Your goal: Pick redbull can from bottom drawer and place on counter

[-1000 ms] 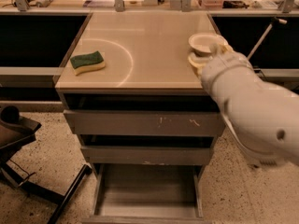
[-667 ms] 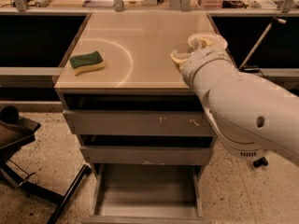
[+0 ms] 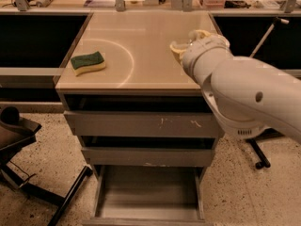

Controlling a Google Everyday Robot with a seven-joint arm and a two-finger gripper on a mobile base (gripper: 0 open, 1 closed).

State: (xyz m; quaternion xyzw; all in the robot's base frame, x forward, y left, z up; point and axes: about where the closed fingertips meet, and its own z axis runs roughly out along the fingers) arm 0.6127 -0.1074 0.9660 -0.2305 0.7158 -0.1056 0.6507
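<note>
Beige counter (image 3: 141,36) bears a sponge (image 3: 88,62); the tool (image 3: 182,48) hangs over its right.

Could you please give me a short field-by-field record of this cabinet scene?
claw: above the right side of the counter, at the end of the white arm
counter: beige top with a pale curved arc
sponge: green and yellow, lying on the counter's left part
bottom drawer: pulled open, floor bare
can: not visible anywhere in this view
</note>
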